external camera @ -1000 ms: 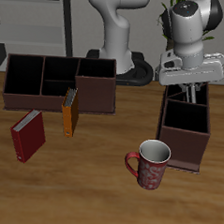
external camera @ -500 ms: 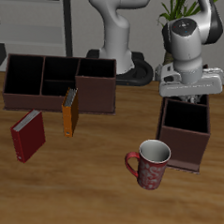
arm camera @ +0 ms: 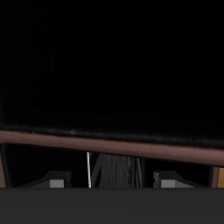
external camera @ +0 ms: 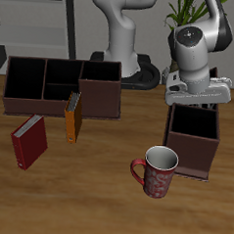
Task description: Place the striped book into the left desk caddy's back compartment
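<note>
My gripper (external camera: 195, 104) hangs over the far end of the left desk caddy (external camera: 191, 155), a narrow maroon-brown box. It is low over the back compartment, which the gripper hand mostly hides in the exterior view. In the wrist view the striped book (arm camera: 114, 171) stands upright between my finger pads (arm camera: 58, 182), and my gripper (arm camera: 112, 181) is open around it. Just beyond it are a maroon caddy wall (arm camera: 114, 143) and a dark interior. The book is hidden in the exterior view.
A wider three-section organiser (external camera: 100, 103) stands at the back. An orange book (external camera: 73, 118) stands in front of it and a red book (external camera: 29, 141) stands nearer the front edge. A patterned red mug (external camera: 157, 170) stands beside the left caddy.
My gripper has come down with the book and shifted slightly toward the caddy's back section. Its fingers, visible above the caddy before, are now down at the rim.
</note>
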